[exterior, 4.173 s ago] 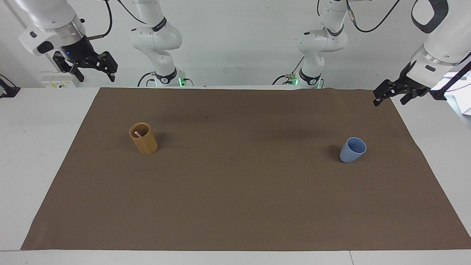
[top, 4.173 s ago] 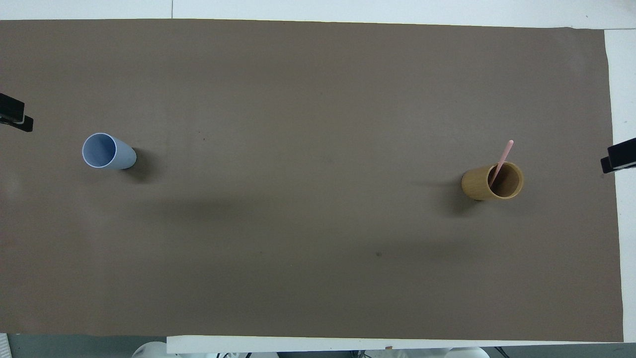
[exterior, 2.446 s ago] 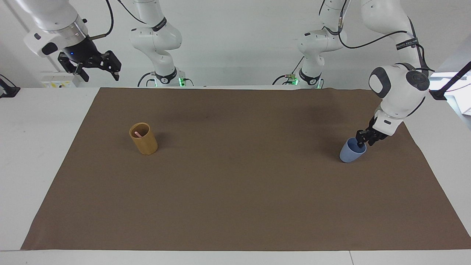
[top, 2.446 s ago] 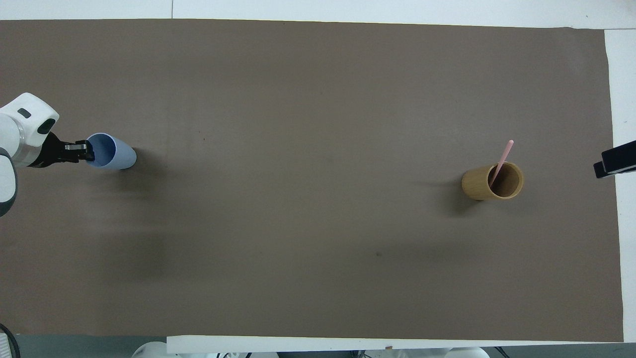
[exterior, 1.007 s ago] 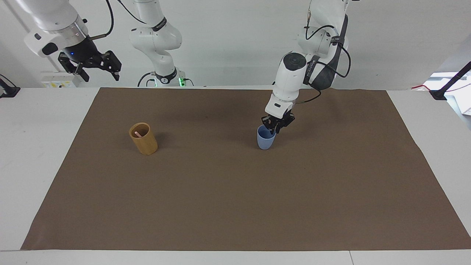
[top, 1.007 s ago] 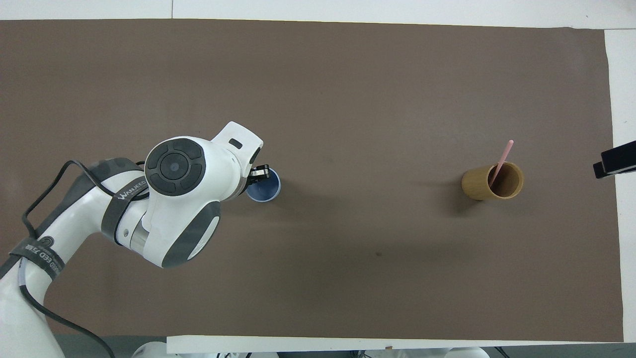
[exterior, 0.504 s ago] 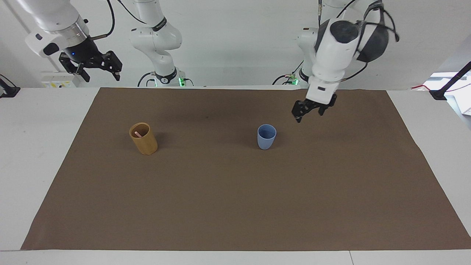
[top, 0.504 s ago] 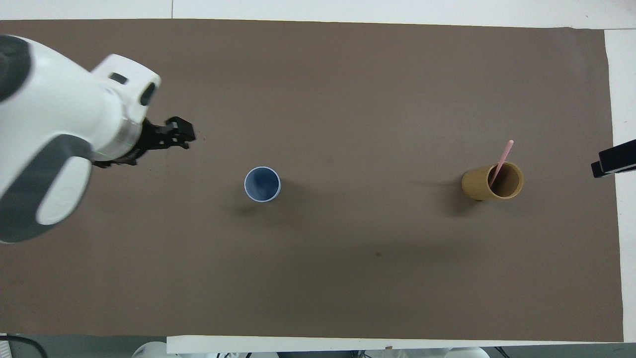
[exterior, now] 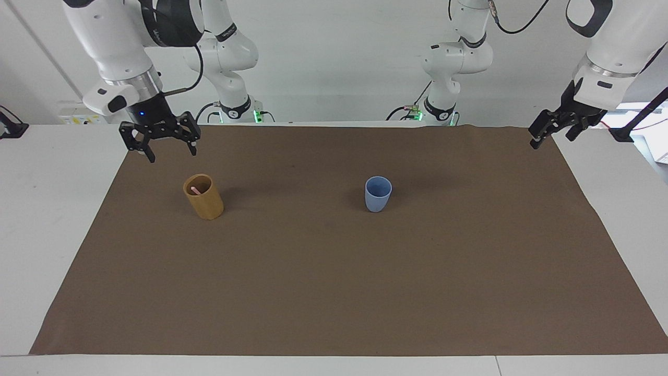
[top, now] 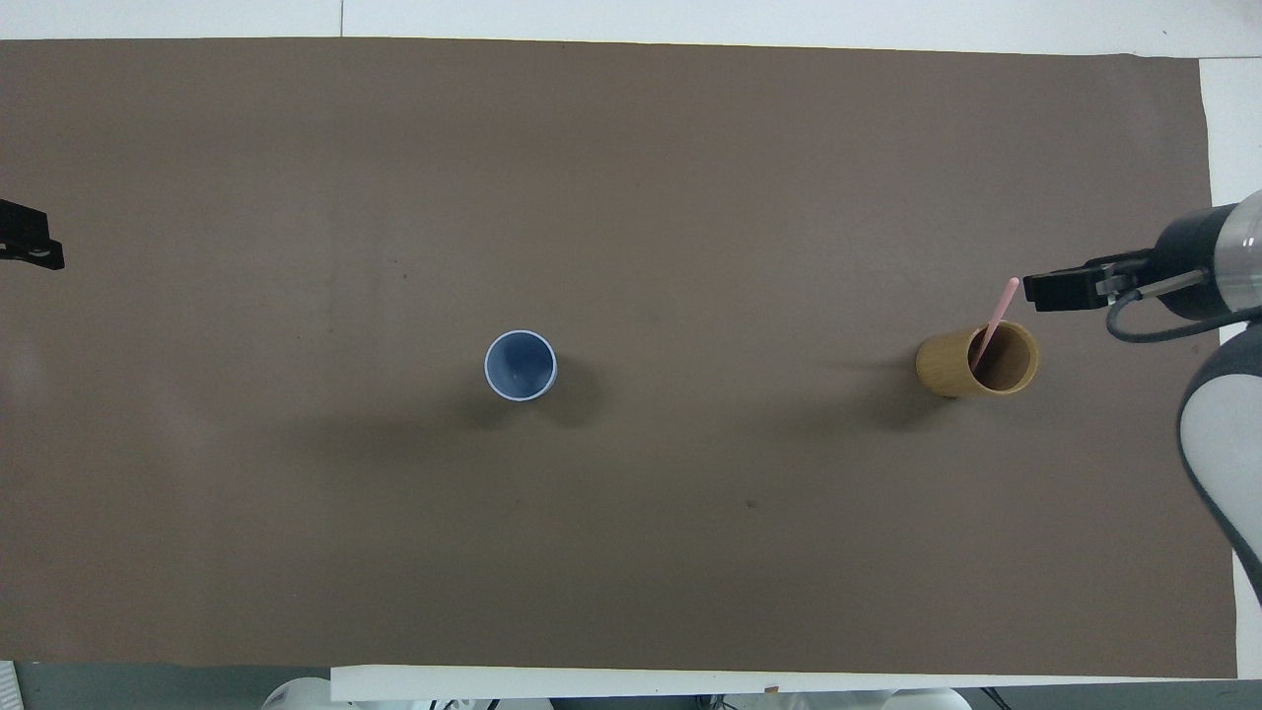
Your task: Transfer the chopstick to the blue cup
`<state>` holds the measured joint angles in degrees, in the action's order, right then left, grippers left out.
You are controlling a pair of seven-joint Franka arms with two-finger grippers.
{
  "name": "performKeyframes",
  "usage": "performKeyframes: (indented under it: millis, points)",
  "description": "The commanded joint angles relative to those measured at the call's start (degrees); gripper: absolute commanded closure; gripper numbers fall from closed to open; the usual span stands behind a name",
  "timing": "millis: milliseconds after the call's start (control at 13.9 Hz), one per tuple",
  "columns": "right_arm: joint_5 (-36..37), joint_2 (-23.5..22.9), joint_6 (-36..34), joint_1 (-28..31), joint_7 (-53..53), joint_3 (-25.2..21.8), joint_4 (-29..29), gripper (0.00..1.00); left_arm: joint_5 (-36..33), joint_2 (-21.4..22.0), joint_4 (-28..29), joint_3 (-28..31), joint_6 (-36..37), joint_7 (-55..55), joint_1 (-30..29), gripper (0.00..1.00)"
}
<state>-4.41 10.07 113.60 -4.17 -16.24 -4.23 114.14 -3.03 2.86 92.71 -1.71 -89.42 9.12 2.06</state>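
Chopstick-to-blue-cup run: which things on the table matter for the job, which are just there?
In the job:
- chopstick, standing in the tan cup
- blue cup, upright mid-mat, nothing in it
- tan cup, toward the right arm's end
- right claw, open, over the mat by the tan cup

Just there:
- brown mat
- left claw, open, waiting at the mat's edge

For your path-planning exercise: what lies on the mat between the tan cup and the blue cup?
Nothing: only bare brown mat lies between the tan cup and the blue cup. The overhead view shows it best; the facing view agrees.
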Motion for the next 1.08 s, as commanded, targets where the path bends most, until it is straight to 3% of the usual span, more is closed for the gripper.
performKeyframes:
  millis: [0,216,504,647,719,1007]
  points:
    - [-2.2,1.4,9.1,0.7,-7.9,-0.1,8.2,0.00,-0.8,0.0,0.2,-0.7,1.4,0.1,0.3,0.00]
    - [-2.4,0.8,18.0,1.2,-12.6,-0.1,14.8,0.00,-0.8,0.0,0.2,-0.6,1.3,0.1,0.2,0.00]
    - [-2.4,-0.6,21.7,0.9,-12.9,-0.1,16.1,0.00,-0.8,0.0,0.2,-0.6,1.3,0.1,0.3,0.00]
    - [-6.9,-2.1,23.1,0.9,-12.9,-0.1,16.1,0.00,-0.8,0.0,0.2,-0.6,1.3,0.1,0.2,0.00]
    - [-8.3,-2.9,23.2,1.1,-13.0,-0.1,16.1,0.03,-0.8,0.0,0.2,-0.6,1.3,0.1,0.2,0.00]
    - [-8.3,-3.0,22.3,1.3,-17.1,-0.2,15.9,0.31,-0.8,0.0,0.2,-0.6,1.3,0.1,0.3,0.00]
